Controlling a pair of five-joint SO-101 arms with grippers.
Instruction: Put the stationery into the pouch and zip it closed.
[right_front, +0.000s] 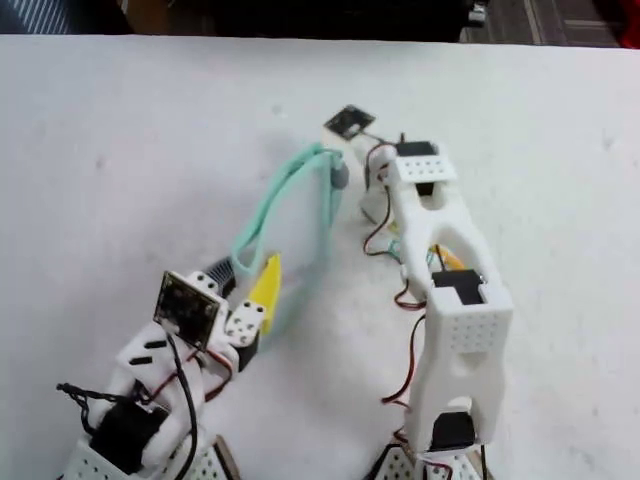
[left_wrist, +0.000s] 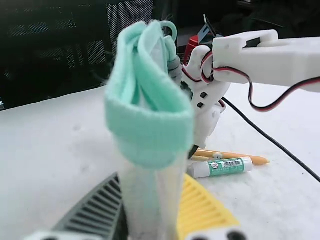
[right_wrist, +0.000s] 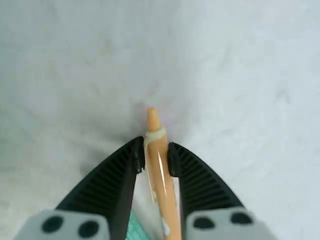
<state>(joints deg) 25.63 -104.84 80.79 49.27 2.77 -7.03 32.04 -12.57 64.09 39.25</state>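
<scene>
On my left, the left gripper (right_front: 245, 275) sits at the near side of the table (right_front: 120, 150). Its grey and yellow fingers (left_wrist: 200, 210) are pressed in on the near end of the pouch (right_front: 295, 220), so that arm has the pouch pinched. The pouch is pale and see-through with a teal rim. From those fingers it runs away to the far right, and its two teal edges stand apart along the way. Its far end comes up just beside the right arm's wrist.

Further right, the right gripper (right_wrist: 155, 149) points down at the table near that far end of the pouch. Its black fingers are drawn in narrow around an orange pen (right_wrist: 159, 170), which lies between them with its tip poking out past the fingertips. I cannot tell whether the tip touches the table.

Rightmost, under the right arm and outside the pouch, the rest of that same pen (left_wrist: 240, 157) stretches back over the table. A glue stick (left_wrist: 222, 167) with a green label lies alongside it, just on the nearer side.
</scene>
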